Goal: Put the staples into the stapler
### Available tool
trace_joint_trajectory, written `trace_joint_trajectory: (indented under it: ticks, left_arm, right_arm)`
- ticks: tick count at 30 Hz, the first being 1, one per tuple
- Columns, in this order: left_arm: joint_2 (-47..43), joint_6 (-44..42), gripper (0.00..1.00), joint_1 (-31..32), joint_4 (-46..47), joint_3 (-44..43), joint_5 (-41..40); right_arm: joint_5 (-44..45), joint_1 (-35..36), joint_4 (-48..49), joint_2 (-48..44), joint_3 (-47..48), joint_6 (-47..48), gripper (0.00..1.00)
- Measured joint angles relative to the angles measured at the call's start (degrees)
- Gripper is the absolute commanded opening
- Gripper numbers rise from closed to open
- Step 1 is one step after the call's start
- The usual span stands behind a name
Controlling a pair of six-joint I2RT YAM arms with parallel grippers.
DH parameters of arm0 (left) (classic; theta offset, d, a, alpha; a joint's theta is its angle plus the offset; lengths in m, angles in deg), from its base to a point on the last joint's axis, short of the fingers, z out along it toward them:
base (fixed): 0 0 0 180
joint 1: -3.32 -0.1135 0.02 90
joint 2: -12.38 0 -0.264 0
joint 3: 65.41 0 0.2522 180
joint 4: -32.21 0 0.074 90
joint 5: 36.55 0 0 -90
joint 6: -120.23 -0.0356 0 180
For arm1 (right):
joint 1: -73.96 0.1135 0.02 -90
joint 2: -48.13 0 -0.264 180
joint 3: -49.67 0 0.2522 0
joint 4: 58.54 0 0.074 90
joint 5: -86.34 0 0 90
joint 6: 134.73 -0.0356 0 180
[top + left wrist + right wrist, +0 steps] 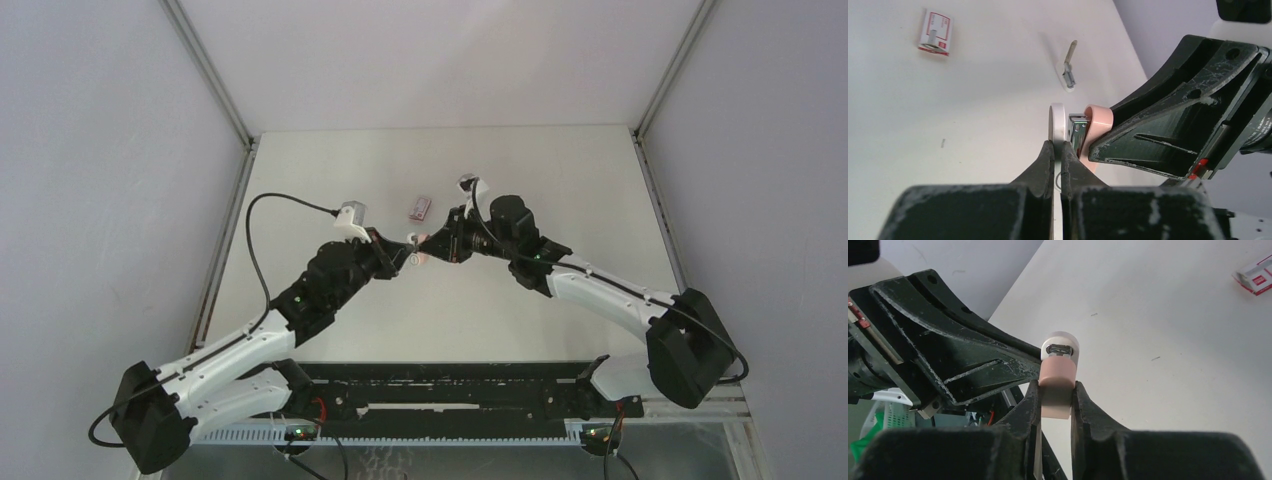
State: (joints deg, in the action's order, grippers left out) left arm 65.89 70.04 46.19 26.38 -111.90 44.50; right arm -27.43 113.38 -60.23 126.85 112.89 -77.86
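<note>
Opening the stapler (pixel 1077 131) seems your step: left gripper (pixel 1058 150) pinches its white half, right gripper (pixel 1056 390) its pink half. Next, free one for the staple box (pixel 935 32).

No lettering can be read anywhere. The small red-and-white staple carton (pixel 935 32), lying at the upper left of the left wrist view, has a white label with a red border and a grey picture. Its print is too small and blurred to make out.

Pink-white stapler (pixel 1058 385), red-white carton (pixel 935 32)
</note>
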Motion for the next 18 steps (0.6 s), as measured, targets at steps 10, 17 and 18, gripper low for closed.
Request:
trace_joint_trajectory:
  ticks: [10,17,18]
  left_arm:
    - [-1.16,9.01,0.06,0.35,0.61,-0.70,-0.31]
    - [-2.95,10.21,0.44,-1.14,-1.77,-0.44,-0.13]
    - [-3.76,10.19,0.49,-1.90,-2.38,-0.15,-0.59]
  right_arm:
    - [2.71,0.11,-5.11,-8.81,-1.16,4.24,0.00]
    - [2.51,-0.44,-9.33,-13.51,-1.42,8.20,0.00]
    - [2.34,-0.70,-9.81,-14.45,-1.42,8.81,0.00]
